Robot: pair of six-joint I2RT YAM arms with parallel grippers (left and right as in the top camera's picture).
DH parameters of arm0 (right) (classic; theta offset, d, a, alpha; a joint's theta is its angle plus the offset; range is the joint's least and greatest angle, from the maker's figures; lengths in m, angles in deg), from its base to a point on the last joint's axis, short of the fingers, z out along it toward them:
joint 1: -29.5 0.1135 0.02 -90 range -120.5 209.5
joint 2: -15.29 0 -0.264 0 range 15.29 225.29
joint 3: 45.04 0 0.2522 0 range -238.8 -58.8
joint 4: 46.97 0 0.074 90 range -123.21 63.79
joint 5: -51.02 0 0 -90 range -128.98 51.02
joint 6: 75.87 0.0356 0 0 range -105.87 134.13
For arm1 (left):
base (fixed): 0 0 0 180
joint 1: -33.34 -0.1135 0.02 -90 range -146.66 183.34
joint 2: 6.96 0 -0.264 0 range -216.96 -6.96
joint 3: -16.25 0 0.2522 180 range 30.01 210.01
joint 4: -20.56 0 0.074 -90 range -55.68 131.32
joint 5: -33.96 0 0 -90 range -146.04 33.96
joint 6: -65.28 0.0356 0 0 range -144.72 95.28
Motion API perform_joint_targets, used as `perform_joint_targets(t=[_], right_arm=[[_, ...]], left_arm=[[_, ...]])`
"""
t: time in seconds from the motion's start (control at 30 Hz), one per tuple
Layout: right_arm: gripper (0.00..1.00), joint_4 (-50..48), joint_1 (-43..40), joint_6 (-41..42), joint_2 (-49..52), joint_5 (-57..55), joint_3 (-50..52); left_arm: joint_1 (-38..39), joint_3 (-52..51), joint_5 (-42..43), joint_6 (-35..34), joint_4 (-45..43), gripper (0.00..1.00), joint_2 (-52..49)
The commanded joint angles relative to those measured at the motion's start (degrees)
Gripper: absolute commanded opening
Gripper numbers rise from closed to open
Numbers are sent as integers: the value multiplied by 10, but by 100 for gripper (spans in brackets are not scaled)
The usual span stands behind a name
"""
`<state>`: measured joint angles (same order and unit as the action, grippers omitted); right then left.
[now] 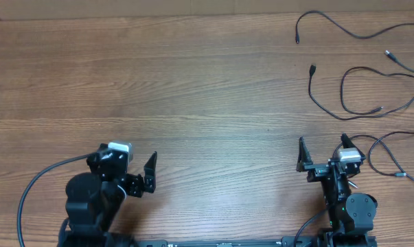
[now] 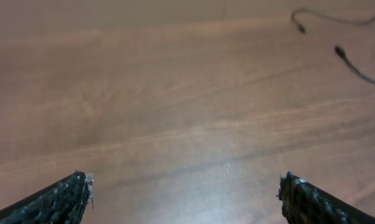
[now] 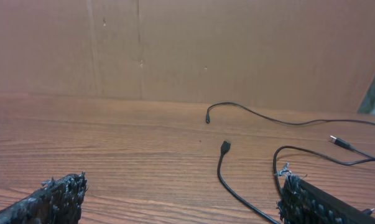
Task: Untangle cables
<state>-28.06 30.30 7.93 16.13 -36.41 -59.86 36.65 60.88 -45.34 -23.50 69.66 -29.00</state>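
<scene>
Overhead: wood-grain table point(image 1: 193, 82) w/ cables point(image 1: 312, 69) top-rt

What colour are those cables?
The cables are black, some silver-tipped; clearest from overhead.

Prob. lab bench: wood table point(image 1: 193, 82), cardboard wall point(image 3: 175, 43).

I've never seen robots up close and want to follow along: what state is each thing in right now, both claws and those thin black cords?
left gripper: open wide, nothing between its fingers.
right gripper: open wide, nothing between its fingers.
cables: lying spread out in loose strands on the right side, not bunched, none gripped.
</scene>
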Motion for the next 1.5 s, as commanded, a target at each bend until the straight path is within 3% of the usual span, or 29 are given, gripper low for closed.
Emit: perform_joint_targets(t=[0.0,0.23,0.7,1.17,1.47], right_arm=[[100,-4,1,2,-7,-4,6],[100,-4,1,2,-7,-4,6],[100,-4,1,2,-7,-4,6],[100,-4,1,2,-7,-4,6],[100,-4,1,2,-7,-4,6]], left_arm=[[0,-53,-3,14,-49,100,39],[0,-135,-5,14,-131,99,103],[-12,-211,-55,9,-196,100,194],[-15,-304,-133,-64,-359,100,219],[-15,-306,-191,-66,-314,100,219]])
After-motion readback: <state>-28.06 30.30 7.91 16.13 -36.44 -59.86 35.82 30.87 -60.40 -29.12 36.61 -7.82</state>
